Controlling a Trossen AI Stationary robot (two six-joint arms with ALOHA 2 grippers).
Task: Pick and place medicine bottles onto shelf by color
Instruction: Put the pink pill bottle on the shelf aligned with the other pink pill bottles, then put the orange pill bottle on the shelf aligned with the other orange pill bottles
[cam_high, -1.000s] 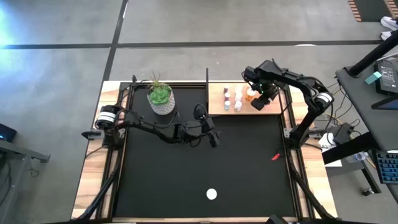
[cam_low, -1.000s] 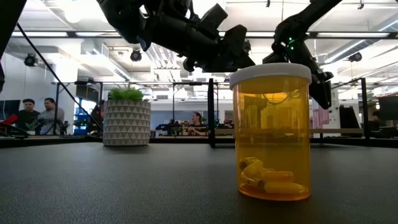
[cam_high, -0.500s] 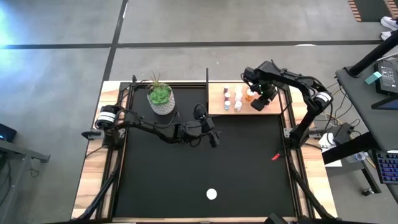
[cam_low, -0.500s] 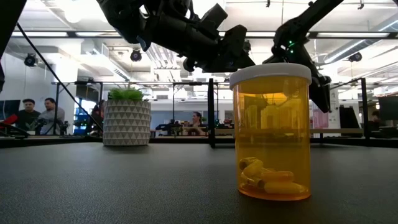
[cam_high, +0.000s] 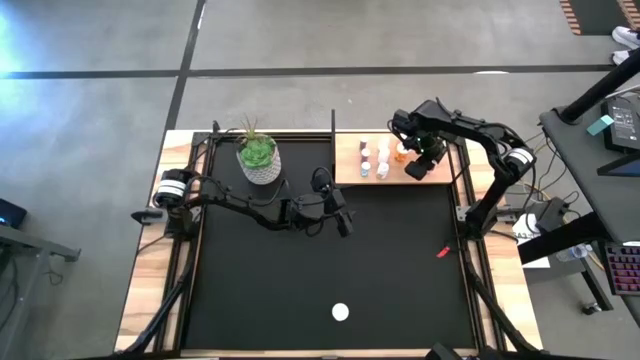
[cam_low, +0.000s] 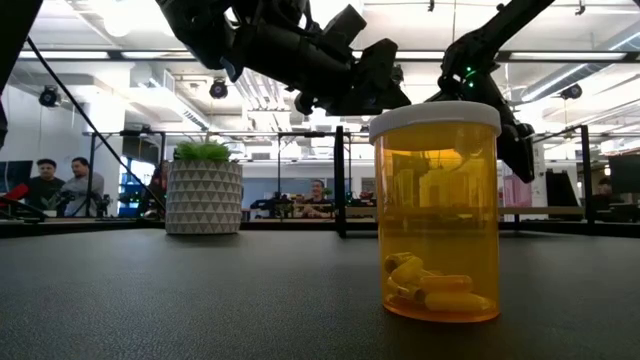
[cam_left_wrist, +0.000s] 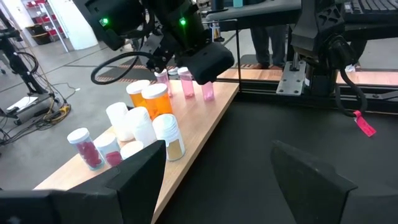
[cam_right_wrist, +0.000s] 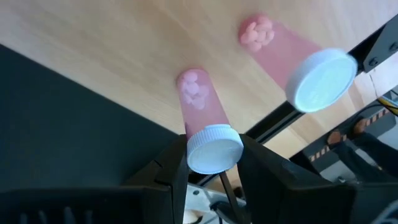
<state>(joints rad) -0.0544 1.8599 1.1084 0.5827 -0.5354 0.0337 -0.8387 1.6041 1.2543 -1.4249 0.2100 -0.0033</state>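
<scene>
The right gripper (cam_right_wrist: 214, 163) hangs over the far right end of the light-wood shelf (cam_high: 345, 160), its two dark fingers pinching the white cap of a pink medicine bottle (cam_right_wrist: 202, 109). The bottle's body reaches forward from the fingers toward the board; whether its base touches the wood cannot be told. Just beside it, past the fingertips, stands a second pink bottle (cam_right_wrist: 292, 53) with a white cap. In the high view this gripper (cam_high: 428, 150) covers whatever it holds.

The left gripper (cam_left_wrist: 217, 180) hovers over the black mat (cam_high: 400, 270) just in front of the shelf's edge, fingers spread and holding nothing. Ahead of it on the board stand white bottles (cam_left_wrist: 134, 124), two orange bottles (cam_left_wrist: 152, 99), a red-filled bottle (cam_left_wrist: 84, 146) and more pink ones (cam_left_wrist: 186, 81), several overlapping so their count is unclear.

One orange pill bottle (cam_low: 437, 210) stands alone on the mat, well apart from both grippers, filling the low view and hiding much of the shelf behind it. A potted plant (cam_high: 259, 158) sits beyond the left gripper.
</scene>
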